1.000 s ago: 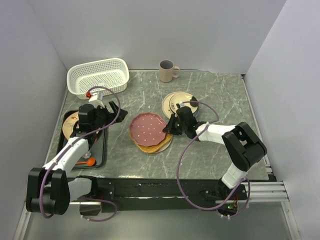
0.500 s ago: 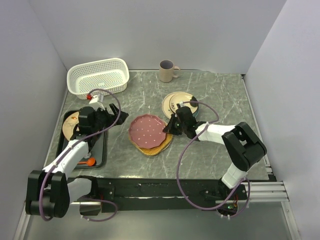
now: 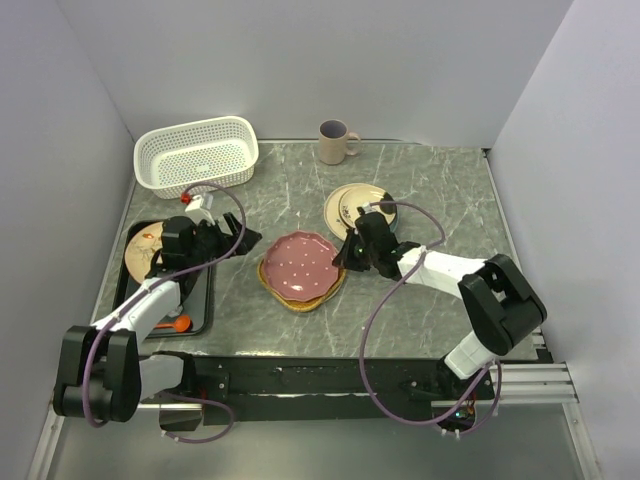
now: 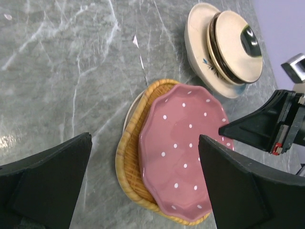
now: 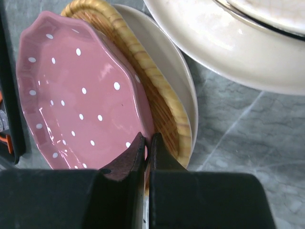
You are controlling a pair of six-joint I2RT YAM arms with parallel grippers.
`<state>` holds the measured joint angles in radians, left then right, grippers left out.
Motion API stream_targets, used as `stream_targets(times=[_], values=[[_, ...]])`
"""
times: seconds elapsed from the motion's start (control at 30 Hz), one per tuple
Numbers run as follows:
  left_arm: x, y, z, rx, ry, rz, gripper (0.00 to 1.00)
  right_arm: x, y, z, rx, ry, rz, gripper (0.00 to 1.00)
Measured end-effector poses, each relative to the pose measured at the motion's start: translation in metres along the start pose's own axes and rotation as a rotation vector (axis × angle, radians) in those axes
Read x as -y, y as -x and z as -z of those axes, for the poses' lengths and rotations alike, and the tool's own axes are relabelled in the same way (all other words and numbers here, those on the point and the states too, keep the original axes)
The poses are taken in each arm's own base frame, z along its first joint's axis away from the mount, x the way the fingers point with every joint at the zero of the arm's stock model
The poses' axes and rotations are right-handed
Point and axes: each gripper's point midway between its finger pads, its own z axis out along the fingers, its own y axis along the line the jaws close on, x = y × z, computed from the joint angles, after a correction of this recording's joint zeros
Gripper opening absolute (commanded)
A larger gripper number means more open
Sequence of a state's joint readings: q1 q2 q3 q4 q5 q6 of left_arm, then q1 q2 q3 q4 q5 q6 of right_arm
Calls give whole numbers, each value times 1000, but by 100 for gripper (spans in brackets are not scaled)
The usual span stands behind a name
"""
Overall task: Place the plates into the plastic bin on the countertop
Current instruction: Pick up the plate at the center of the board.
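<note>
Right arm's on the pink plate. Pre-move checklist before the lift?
1. Right end effector shut on the pink dotted plate rim: ok.
2. Pinching the pink plate only, not the woven tan plate beneath: cannot tell, since one finger lies right against the weave.
3. Left end effector open and apart from the plate: ok.
4. Plastic bin has room: ok, nothing seen inside.
5. Route to the bin free: not ok. The left arm sits between the stack and the bin, so it probably needs to move back first.
</note>
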<state>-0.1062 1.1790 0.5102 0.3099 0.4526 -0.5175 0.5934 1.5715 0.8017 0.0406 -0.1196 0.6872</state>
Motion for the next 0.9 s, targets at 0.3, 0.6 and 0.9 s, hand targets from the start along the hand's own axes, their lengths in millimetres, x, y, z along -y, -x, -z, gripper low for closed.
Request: stream_targets(times=[0.3, 0.6, 0.9], values=[[11, -6, 4, -16, -64, -7, 99, -10, 9, 12, 10, 21, 32, 0], [37, -8, 6, -30, -222, -32, 99, -24, 28, 29, 62, 68, 31, 0], [41, -35, -6, -135, -296, 3, 99, -30, 51, 54, 142, 94, 20, 0]])
